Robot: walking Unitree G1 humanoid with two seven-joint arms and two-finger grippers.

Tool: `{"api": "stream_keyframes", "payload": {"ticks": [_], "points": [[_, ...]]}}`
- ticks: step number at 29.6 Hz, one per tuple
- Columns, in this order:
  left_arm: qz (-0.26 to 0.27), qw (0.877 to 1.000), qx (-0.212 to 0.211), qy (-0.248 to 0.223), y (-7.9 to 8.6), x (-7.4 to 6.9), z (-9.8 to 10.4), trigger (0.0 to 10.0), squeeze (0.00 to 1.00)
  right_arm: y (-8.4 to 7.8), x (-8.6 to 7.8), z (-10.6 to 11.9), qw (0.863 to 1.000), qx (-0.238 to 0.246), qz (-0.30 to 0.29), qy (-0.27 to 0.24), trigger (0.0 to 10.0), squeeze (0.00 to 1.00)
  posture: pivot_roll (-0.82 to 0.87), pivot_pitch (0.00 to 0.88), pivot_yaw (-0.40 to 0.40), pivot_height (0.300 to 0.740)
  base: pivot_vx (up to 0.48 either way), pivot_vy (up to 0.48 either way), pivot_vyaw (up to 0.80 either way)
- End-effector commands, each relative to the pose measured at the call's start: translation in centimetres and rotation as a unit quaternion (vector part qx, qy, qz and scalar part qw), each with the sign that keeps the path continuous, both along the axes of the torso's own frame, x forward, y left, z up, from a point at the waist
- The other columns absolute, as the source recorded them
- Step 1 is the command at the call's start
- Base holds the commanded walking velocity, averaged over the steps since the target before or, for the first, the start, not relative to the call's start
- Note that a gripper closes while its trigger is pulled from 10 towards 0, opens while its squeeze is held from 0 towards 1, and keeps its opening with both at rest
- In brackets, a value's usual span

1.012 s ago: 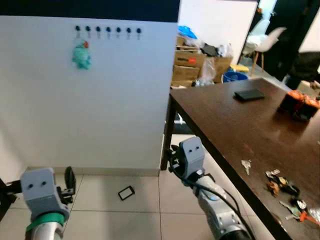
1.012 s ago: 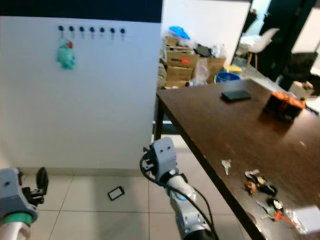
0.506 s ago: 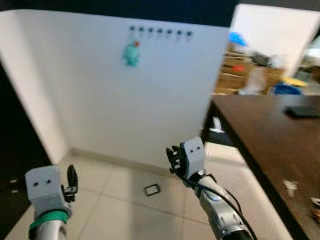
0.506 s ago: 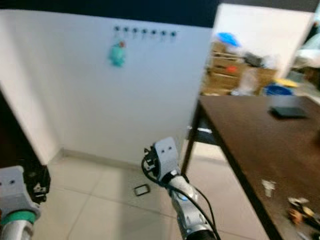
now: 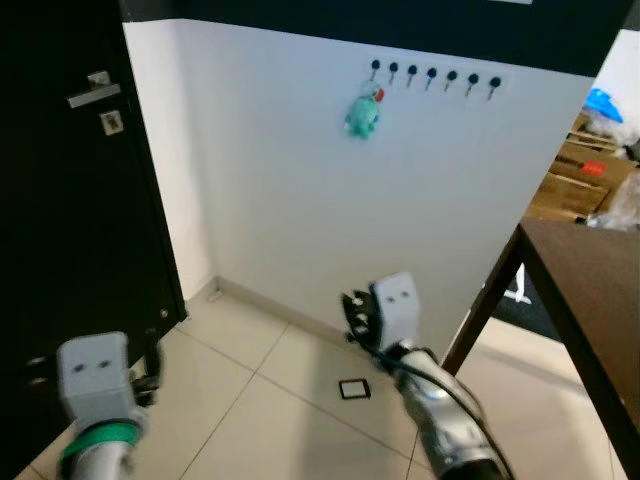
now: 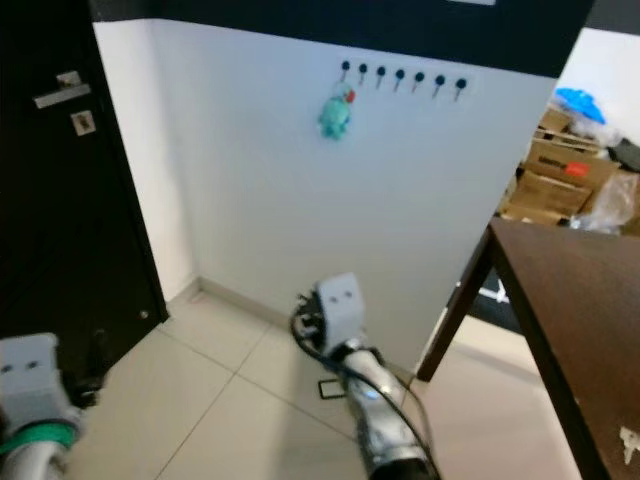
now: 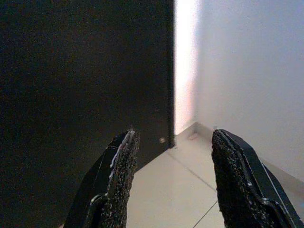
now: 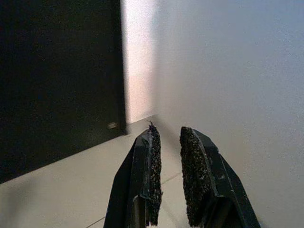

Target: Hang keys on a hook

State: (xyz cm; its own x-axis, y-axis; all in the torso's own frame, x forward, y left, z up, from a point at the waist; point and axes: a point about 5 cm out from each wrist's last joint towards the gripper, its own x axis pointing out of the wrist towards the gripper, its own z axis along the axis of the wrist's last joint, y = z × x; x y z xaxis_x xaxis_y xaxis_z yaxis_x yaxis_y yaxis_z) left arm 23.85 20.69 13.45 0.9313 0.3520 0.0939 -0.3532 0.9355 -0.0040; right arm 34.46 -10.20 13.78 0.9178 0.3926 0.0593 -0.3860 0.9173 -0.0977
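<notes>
Pale tiled floor (image 5: 260, 400) under a white wall (image 5: 280, 200), with a black door (image 5: 60, 200) and its silver handle (image 5: 95, 92) on the left. Low on the left, the left gripper (image 7: 173, 135), fingers spread wide with nothing between them, aimed at the corner where door meets wall. Nearer the middle, the right gripper (image 8: 167, 130), fingers drawn almost together with just a thin gap, nothing held, raised above the floor and pointing toward the wall. On the tiles just beyond the right arm, a small black rectangular frame (image 5: 354, 389), lying flat near the wall's foot. High on the wall, a row of seven black hooks (image 5: 432, 75), well apart from both grippers; a teal toy (image 5: 362, 112) hanging at the row's left end, the other hooks bare. On the right, a dark brown table (image 5: 590, 290), with cardboard boxes (image 5: 580, 180) behind it. On the table's near edge, a pale speck (image 6: 628, 437), too blurred to tell whether a key.
</notes>
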Motion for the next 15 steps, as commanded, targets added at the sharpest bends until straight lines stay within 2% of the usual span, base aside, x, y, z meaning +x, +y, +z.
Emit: {"api": "stream_keyframes", "payload": {"ticks": [1, 9, 12, 15], "points": [[-0.002, 1.000, -0.005, 0.008, 0.03, -0.33, -0.25, 10.0, 0.00, -0.29, -0.20, -0.75, 1.000, 0.005, -0.008, 0.017, 10.0, 0.00, -0.11, 0.014, 0.019, 0.740, 0.000, 0.000, 0.80], [-0.015, 1.000, -0.002, 0.012, -0.13, -0.06, -0.20, 10.0, 0.00, -0.56, -0.34, -0.84, 1.000, 0.010, -0.019, 0.017, 10.0, 0.00, -0.12, 0.024, 0.032, 0.740, 0.000, 0.000, 0.80], [-0.021, 1.000, -0.002, 0.010, -0.23, 0.11, -0.11, 10.0, 0.00, -1.00, -0.43, -1.00, 0.998, 0.046, -0.030, 0.027, 10.0, 0.00, -0.12, 0.024, 0.037, 0.740, 0.000, 0.000, 0.00], [-0.022, 1.000, -0.005, 0.012, -0.13, 0.15, -0.18, 10.0, 0.00, -0.98, -0.61, -1.16, 0.998, 0.046, -0.029, 0.031, 10.0, 0.00, -0.13, 0.017, 0.046, 0.740, 0.000, 0.000, 0.00]]}}
